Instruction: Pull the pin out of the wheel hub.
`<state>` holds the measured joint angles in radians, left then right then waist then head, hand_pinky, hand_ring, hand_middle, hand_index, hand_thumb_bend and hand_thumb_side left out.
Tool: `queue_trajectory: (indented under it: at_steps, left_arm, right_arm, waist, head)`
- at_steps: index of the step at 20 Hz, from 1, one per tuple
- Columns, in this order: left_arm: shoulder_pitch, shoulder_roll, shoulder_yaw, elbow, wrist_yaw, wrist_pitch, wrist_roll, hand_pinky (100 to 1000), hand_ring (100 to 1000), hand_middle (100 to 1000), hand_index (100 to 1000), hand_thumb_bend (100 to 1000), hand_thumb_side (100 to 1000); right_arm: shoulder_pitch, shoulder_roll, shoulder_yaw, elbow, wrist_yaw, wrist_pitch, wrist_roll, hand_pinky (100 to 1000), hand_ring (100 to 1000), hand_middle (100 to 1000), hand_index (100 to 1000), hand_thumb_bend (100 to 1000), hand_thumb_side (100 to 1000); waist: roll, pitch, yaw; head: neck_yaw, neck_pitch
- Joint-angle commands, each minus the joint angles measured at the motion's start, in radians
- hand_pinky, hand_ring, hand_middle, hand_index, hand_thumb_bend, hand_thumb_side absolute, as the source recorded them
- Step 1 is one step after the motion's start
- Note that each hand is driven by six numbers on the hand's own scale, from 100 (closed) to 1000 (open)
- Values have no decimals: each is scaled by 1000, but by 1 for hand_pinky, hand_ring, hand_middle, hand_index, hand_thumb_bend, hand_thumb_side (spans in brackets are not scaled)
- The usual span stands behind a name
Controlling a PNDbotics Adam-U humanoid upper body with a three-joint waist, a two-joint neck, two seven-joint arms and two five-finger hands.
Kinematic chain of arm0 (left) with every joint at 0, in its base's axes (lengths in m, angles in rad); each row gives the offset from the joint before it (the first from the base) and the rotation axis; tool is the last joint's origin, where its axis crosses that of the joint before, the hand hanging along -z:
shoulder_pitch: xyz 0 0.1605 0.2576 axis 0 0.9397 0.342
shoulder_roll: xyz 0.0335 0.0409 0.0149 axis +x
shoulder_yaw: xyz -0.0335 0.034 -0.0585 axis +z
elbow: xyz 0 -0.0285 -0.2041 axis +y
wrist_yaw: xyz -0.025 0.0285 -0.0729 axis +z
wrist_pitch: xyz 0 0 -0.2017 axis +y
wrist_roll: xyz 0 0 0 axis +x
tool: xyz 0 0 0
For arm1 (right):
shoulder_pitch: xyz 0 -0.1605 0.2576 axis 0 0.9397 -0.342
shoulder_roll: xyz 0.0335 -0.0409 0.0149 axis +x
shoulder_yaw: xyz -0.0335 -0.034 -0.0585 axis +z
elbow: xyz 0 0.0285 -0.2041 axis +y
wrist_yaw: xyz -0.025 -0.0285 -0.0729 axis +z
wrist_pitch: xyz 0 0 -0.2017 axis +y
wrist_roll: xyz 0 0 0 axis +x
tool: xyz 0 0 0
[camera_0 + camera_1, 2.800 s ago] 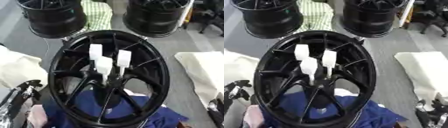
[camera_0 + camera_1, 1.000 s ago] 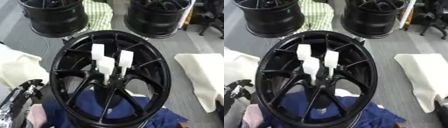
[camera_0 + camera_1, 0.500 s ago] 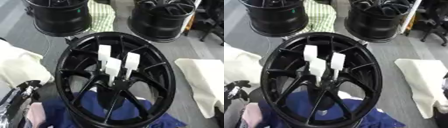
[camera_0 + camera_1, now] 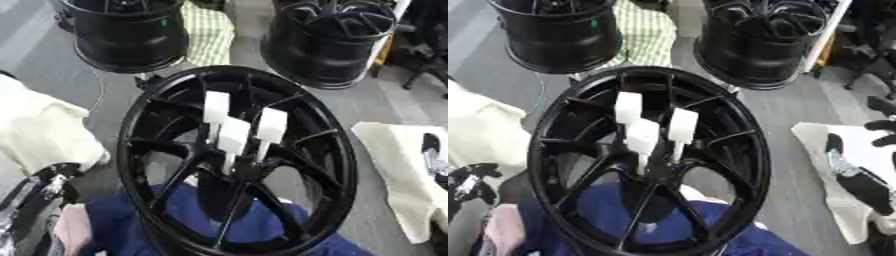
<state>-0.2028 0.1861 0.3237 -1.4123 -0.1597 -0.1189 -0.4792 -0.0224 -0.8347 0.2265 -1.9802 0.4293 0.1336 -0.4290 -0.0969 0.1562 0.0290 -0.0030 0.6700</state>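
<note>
Right eye view alone shows right hand (image 4: 859, 182), grip unclear, far right of hub pins (image 4: 642, 135). Left hand (image 4: 44, 187) near-left, grip unclear.

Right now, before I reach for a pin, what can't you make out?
- Pins: where their stems enter the wheel hub is black on black, seating unclear.
- Right hand: cut off by the right eye view's edge, fingers unreadable.
- Left hand: blurred at lower left, pose unclear.

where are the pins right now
Three white pins stand clustered at the centre of the near black wheel hub, mid-picture in both views, above the blue cloth.
</note>
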Motion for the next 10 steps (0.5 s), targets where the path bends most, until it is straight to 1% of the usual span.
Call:
queue_trajectory:
  at_steps: [1,4,6,8,10]
  left_arm:
    - [-12,27,-5,-20,-2,-3,-5,454,461,642,778,100,690]
    - [-15,29,-6,-20,-2,-5,-6,453,461,642,778,100,689]
    - [-17,30,-6,-20,-3,-6,-7,453,461,642,778,100,689]
    - [-18,30,-8,-19,-3,-9,-9,453,461,642,778,100,688]
    - [-20,28,-11,-19,-3,-11,-11,453,461,642,778,100,688]
  right_arm:
    - [-50,-105,60,-19,13,-11,43,648,783,885,966,284,336]
    - [-111,-171,126,-20,-19,-21,84,676,823,913,976,294,335]
    - [-152,-220,170,-20,-48,-36,114,685,837,925,981,297,338]
    - [-187,-268,197,-20,-77,-57,144,689,839,927,979,294,332]
    - [-219,-311,208,-20,-107,-83,173,692,843,930,978,293,333]
  waist:
    - [0,-7,1]
    - [-1,-4,5]
    - [-1,-2,8]
    - [0,-1,13]
    - [2,0,19]
  head:
    - [-4,-15]
    - [-5,-19]
    - [-8,-21]
    - [-14,-21]
    - [-24,-22]
